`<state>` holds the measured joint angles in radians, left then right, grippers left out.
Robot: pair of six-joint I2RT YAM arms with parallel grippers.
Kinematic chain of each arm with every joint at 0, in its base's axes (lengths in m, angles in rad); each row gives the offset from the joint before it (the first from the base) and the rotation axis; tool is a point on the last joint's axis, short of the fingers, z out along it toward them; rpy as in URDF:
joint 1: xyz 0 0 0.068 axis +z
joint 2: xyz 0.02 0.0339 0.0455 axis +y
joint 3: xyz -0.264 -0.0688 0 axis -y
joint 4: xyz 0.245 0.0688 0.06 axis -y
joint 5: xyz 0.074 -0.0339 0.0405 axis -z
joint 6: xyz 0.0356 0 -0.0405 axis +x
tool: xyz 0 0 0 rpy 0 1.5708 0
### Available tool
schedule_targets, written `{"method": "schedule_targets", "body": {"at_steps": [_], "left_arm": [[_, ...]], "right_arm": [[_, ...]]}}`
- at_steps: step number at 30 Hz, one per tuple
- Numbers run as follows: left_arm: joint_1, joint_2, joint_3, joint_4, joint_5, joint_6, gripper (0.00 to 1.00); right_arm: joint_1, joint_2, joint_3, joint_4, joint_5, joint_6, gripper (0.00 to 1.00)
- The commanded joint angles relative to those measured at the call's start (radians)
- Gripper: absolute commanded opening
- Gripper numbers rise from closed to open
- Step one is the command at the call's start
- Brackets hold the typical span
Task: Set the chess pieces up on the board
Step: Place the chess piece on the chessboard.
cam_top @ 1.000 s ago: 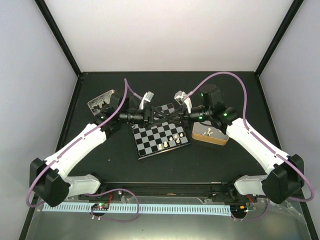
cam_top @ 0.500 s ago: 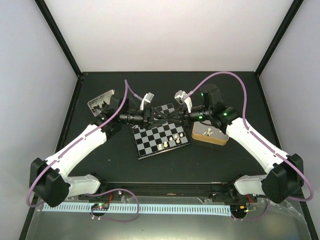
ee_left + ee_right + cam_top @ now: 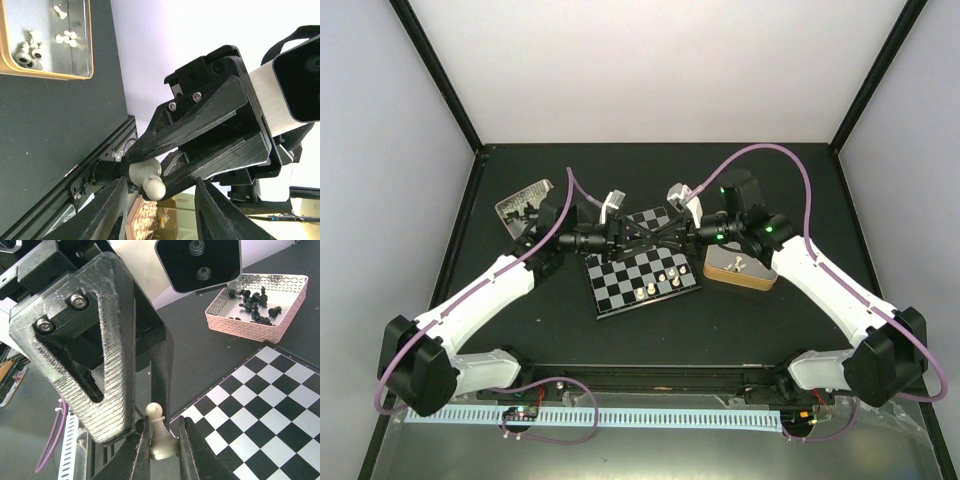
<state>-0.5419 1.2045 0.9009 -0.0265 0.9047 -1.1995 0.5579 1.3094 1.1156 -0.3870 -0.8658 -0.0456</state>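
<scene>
My right gripper point(image 3: 162, 452) is shut on a cream-white pawn point(image 3: 160, 432), held by its base above the far right part of the board point(image 3: 260, 410). My left gripper point(image 3: 160, 220) is open, and its fingers point(image 3: 107, 340) stand on either side of the pawn point(image 3: 150, 181) without closing on it. From above, the two grippers meet tip to tip, left point(image 3: 638, 232) and right point(image 3: 658, 232), over the board's far edge point(image 3: 620, 285). A few cream pieces point(image 3: 665, 280) stand near the board's right side.
A pinkish tray point(image 3: 250, 322) of black pieces lies left of the board, at the far left from above point(image 3: 525, 198). A tan box point(image 3: 740, 272) with cream pieces sits right of the board; it also shows in the left wrist view point(image 3: 50, 76).
My left arm has shifted slightly, uncovering more of the pinkish tray. The grippers stay tip to tip over the board, with the pawn still in the right one.
</scene>
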Motion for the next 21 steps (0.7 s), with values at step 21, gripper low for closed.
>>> {"method": "schedule_targets", "body": {"at_steps": [21], "left_arm": [[0.051,-0.008,-0.017,0.073,0.049,-0.101,0.3]], "right_arm": [[0.008,0.0,-0.007,0.033,0.016,-0.007,0.07]]}}
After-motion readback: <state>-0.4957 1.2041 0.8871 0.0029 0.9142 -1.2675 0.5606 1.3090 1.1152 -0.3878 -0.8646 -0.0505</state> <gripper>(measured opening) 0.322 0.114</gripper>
